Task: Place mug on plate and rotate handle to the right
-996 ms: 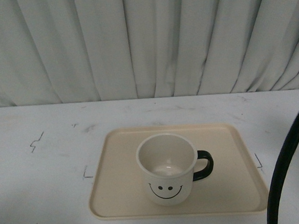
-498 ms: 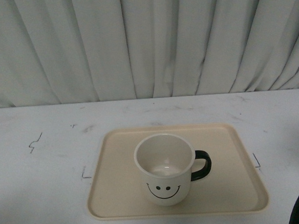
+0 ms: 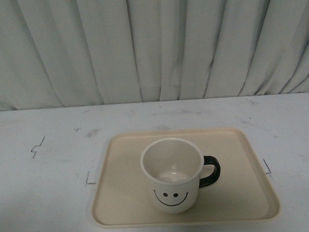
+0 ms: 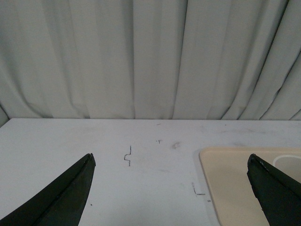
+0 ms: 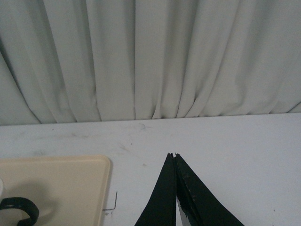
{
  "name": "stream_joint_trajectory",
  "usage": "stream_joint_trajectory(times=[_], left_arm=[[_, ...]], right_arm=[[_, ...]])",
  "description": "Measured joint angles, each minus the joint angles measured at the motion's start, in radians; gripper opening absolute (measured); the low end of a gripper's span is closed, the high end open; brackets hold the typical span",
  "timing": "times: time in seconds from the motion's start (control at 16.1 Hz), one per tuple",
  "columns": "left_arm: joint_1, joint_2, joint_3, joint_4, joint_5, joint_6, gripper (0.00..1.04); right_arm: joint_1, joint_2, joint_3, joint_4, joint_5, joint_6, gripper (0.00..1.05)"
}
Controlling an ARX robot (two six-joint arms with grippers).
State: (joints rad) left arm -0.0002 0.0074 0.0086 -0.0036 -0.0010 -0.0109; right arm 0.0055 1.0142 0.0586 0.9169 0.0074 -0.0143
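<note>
Here I see a scuffed white counter (image 3: 41, 171) before grey curtains (image 3: 149, 42); the mug (image 3: 172, 176) stands on the plate (image 3: 122, 187), left tool (image 4: 169, 188) spread apart, right tool (image 5: 174, 157) pressed together.

1. Lighting dim, flat, greenish-grey across all three views; no glare.
2. Soft shadow beside the mug (image 3: 172, 176) on the plate (image 3: 123, 203).
3. Images grainy, slightly soft; curtain (image 3: 149, 42) folds darkest.

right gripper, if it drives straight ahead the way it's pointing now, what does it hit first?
Nothing close, as far as the right wrist view shows: the shut right gripper points over bare table toward the curtain. The plate and the mug's handle lie off to one side. Depth is unclear.
</note>
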Motion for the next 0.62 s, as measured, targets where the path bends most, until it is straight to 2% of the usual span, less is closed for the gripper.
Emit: stream_joint_trajectory(times=[0.62], left_arm=[[0.0, 0.0, 0.0, 0.0, 0.001, 0.0, 0.98]], right_arm=[[-0.01, -0.504, -0.047, -0.414, -0.005, 0.003, 0.02]])
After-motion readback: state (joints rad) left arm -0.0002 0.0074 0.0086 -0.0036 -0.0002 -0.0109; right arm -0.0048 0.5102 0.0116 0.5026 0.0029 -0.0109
